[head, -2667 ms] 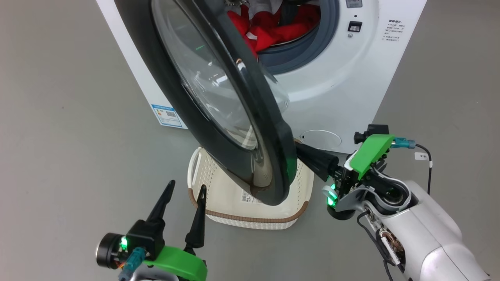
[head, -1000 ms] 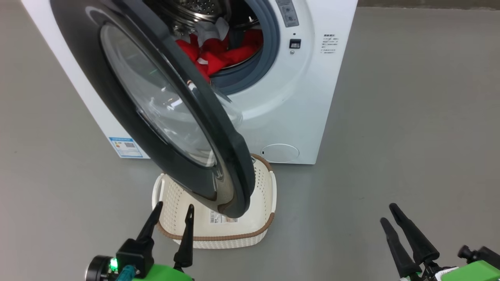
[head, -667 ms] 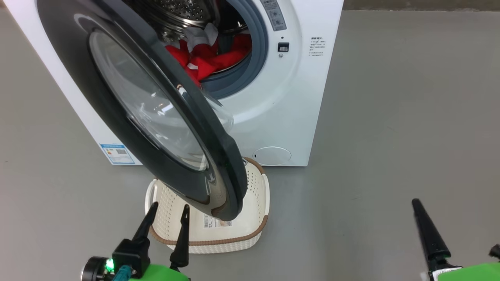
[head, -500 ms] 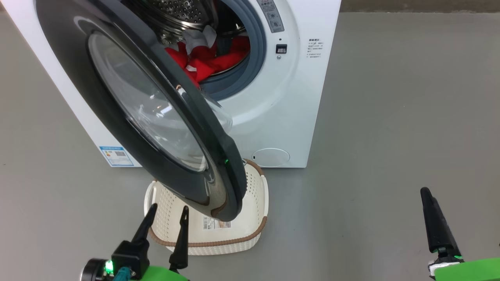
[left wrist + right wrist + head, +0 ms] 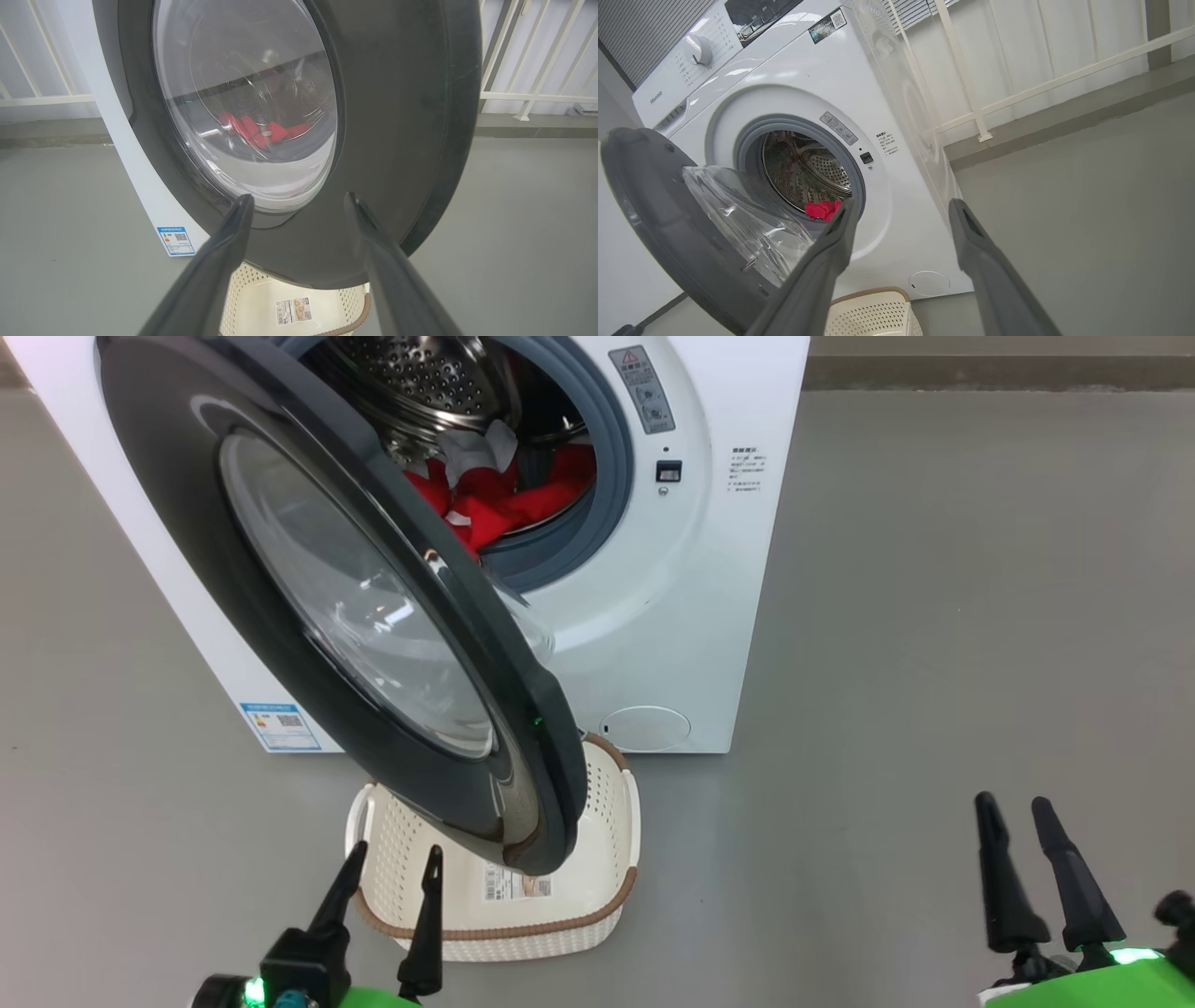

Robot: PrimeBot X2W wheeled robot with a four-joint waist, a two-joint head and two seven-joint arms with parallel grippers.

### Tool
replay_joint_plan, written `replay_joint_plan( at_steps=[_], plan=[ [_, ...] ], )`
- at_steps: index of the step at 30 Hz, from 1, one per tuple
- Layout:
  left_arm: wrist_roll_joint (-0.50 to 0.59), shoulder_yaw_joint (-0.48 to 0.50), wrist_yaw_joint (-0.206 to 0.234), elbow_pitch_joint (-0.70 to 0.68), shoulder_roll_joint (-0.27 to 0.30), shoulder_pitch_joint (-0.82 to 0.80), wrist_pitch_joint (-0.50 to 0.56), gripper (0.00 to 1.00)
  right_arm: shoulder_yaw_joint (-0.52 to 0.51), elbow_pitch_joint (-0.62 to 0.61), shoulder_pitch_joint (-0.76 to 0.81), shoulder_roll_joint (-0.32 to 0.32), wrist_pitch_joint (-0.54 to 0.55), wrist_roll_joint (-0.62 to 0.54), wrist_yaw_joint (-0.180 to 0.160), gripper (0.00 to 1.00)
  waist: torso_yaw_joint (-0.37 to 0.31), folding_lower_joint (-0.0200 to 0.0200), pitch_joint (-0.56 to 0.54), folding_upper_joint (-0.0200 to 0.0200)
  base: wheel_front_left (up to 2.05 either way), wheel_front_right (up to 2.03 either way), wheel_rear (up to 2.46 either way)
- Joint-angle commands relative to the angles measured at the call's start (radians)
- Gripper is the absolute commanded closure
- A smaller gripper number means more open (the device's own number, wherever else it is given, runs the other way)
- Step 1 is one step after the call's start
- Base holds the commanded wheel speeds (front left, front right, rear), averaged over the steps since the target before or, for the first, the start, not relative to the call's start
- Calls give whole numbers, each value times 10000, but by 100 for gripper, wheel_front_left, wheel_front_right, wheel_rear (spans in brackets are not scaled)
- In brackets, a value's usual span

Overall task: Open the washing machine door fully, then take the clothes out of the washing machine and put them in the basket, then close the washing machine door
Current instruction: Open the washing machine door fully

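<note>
Washing machine door [image 5: 355,607]: standing partly open, hinged at the left, overlapping the far part of the basket [image 5: 597,821] in the head view.
Clothes [image 5: 495,509]: lying red and white inside the steel drum [image 5: 420,373] of the washing machine [image 5: 672,616].
Basket: sitting on the grey floor [image 5: 934,616] just in front of the washing machine, showing a paper label [image 5: 516,882] on its base.
Left gripper [image 5: 397,847]: hovering beside the basket's near rim, jaws spread, clear of the door.
Right gripper [image 5: 1009,798]: hovering over the floor well to the right of the basket, jaws spread.
</note>
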Motion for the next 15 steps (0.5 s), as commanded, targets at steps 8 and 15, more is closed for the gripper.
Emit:
replay_joint_plan(
  at_steps=[8, 15],
  plan=[
    [-192, 278, 104, -317, 221, -90, -75, 0, 136, 355, -156, 139, -138, -2821, 8, 0, -25, 0, -69, 0, 0, 0, 0],
    [-232, 222, 140, -297, 261, -54, -68, 0, 296, 1038, -147, 198, -193, -4143, 8, 0, -16, 0, -92, 0, 0, 0, 0]
  ],
)
